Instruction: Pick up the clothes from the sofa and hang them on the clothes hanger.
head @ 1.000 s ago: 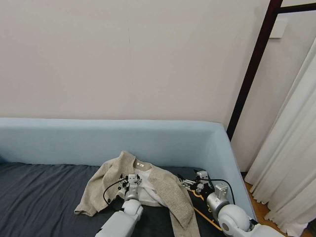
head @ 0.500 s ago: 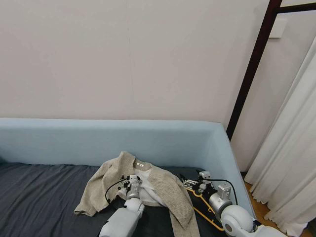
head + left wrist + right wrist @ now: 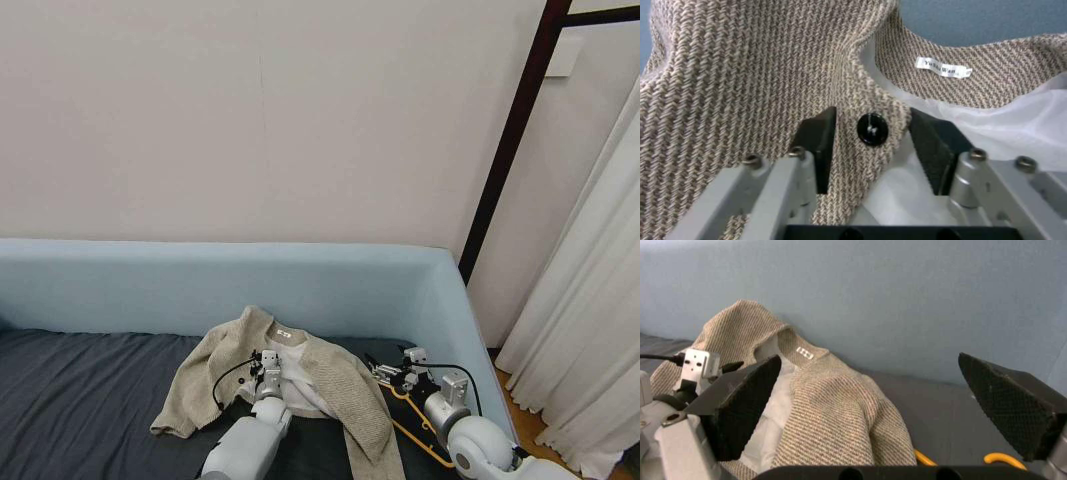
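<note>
The beige knit cardigan lies spread on the sofa's dark seat cushion, at about 6 o'clock in the head view. Its collar points toward 12 o'clock, up against the pale blue sofa back. A white lining shows inside the open front, and a small white label sits at the neck.

The left hand is down on the cardigan's middle. Its jaws stand apart on either side of the front edge, with a black button between the two dark pads and a gap on each side. It grips nothing.

The right hand hangs at 3 o'clock from the left one, just off the cardigan's sleeve. Its jaws are spread wide and hold nothing. An orange hanger lies on the cushion at 4 o'clock from the cardigan, beside the right arm.

A dark rack pole rises at 2 o'clock, with a white curtain beyond it.
</note>
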Robot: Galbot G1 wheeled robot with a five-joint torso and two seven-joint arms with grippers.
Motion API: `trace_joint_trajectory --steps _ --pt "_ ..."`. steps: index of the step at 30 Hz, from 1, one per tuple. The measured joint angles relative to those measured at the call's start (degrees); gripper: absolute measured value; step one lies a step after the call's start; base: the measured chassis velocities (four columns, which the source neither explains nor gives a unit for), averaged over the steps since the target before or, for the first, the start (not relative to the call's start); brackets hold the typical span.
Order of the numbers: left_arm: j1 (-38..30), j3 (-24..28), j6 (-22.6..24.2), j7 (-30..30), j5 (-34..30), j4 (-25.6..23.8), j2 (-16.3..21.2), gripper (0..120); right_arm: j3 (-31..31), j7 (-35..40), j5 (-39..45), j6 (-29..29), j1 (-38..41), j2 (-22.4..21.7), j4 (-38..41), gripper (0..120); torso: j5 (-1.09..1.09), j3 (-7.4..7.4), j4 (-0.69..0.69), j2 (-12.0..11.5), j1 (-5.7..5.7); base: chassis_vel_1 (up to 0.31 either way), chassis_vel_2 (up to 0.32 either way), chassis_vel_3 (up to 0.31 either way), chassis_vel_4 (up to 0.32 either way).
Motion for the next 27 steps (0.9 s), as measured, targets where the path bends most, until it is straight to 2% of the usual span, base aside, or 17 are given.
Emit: trace_joint_trajectory --steps 1,3,6,7,10,11,14,20,22,27 --pt "0.0 0.0 0.0 0.0 0.0 0.0 0.0 41 0.0 0.0 0.0 0.0 0.0 0.0 0.0 100 0.0 0.0 0.0 0.0 0.0 0.0 0.0 0.0 0.0" --pt "0.0 -0.04 0.11 -0.01 -0.11 -0.18 0.07 31 0.01 -0.02 0.08 0.0 -0.06 -0.1 0.1 100 0.0 0.0 0.0 0.0 0.0 0.0 0.0 0.0 0.0" --pt "0.04 -0.1 0.25 -0.07 -0.33 -0.23 0.13 24 0.01 -0.05 0.1 0.02 -0.15 -0.11 0.16 100 0.0 0.0 0.0 0.0 0.0 0.0 0.0 0.0 0.0" --pt "0.1 -0.12 0.34 -0.1 -0.55 -0.32 0.2 18 0.01 -0.05 0.12 0.03 -0.3 -0.11 0.19 100 0.0 0.0 0.0 0.0 0.0 0.0 0.0 0.0 0.0" --pt "0.2 -0.14 0.46 -0.17 -0.76 -0.5 0.33 10 0.11 -0.06 0.19 0.05 -0.68 -0.06 0.27 100 0.0 0.0 0.0 0.0 0.0 0.0 0.0 0.0 0.0" --pt "0.38 -0.18 0.63 -0.24 -0.97 -0.91 0.54 1 0.28 -0.15 0.19 0.06 -1.16 -0.02 0.36 100 0.0 0.0 0.0 0.0 0.0 0.0 0.0 0.0 0.0" --pt "1.19 -0.18 1.15 -0.56 -1.33 -2.68 1.29 0 0.61 -0.35 0.18 0.08 -1.85 0.02 0.38 100 0.0 0.0 0.0 0.0 0.0 0.0 0.0 0.0 0.0" --pt "4.66 0.32 2.98 -2.18 -2.26 -11.76 5.17 0 0.77 -1.23 1.64 -1.06 -2.17 0.11 -1.18 100 -0.02 0.0 -0.01 0.0 0.0 0.0 0.0 0.0 0.0" --pt "6.69 0.66 3.21 -3.16 -2.2 -15.88 7.47 0 0.73 -2.13 1.98 -1.79 -1.46 0.98 -3.72 100 -0.01 0.0 0.0 0.0 0.0 0.0 0.0 0.0 0.0" --pt "9.04 0.6 2.47 -3.83 -1.56 -20.38 10.59 0 0.59 -4.63 2.13 -2.89 0.04 2.58 -9.18 100 0.0 0.0 0.01 0.0 0.0 0.0 0.0 0.0 0.0"
